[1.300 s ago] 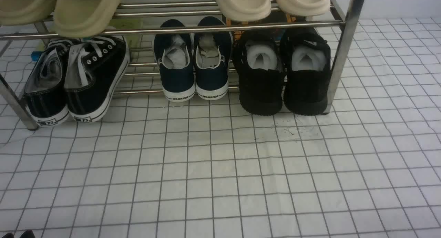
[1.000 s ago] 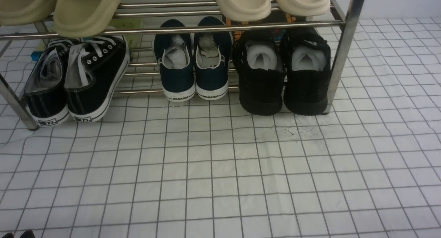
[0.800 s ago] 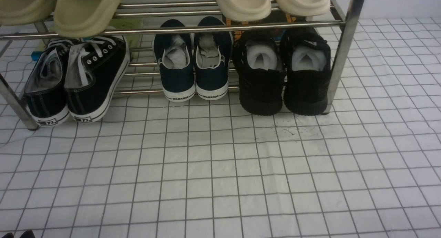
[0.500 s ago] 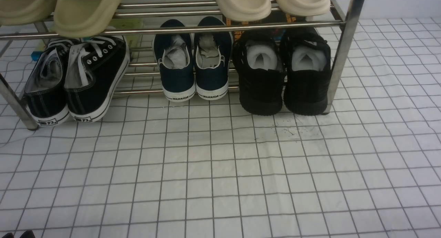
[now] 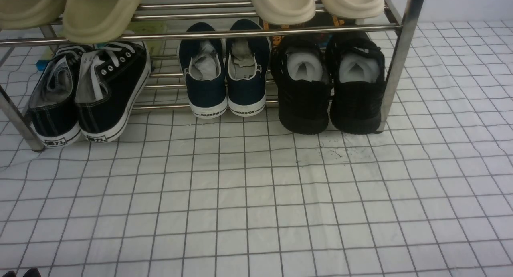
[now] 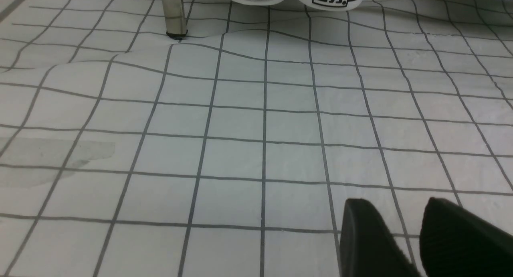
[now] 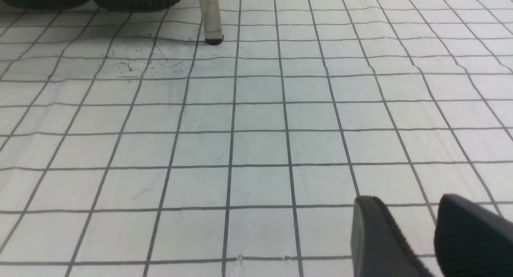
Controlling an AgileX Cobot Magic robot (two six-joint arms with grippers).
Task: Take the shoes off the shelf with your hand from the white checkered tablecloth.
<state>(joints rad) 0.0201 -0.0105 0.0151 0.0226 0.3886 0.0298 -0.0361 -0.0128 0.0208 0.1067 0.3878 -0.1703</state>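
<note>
"At the far edge of the tabletop, near its right corner, why do the shoes (image 5: 308, 104) sit with heels facing out?" the first observer asks.

"It looks like ordinary storage," says the second. "The toes are pushed in over the lower rails of the shelf (image 5: 240, 31), and the heels hang past the front rail toward the white checkered tablecloth (image 5: 256, 197). Paper stuffing keeps the openings round. That probably suits the robot, since the heel collar is the nearest part to grip."

"And one shoe sits against the shelf's leg (image 5: 394, 68)?"

"Touching or nearly so. The navy pair (image 5: 224, 88) stands just beside the other shoe, so a straight pull toward the near edge seems safer than a sideways lift."

"Where are the arms?"

"Low over the cloth by the near edge, well apart from the shelf. The left tool (image 6: 404, 213) and the right tool (image 7: 408, 213) each have their fingers drawn together on nothing. They would need to spread before reaching in, and the task appears not yet begun."
</note>
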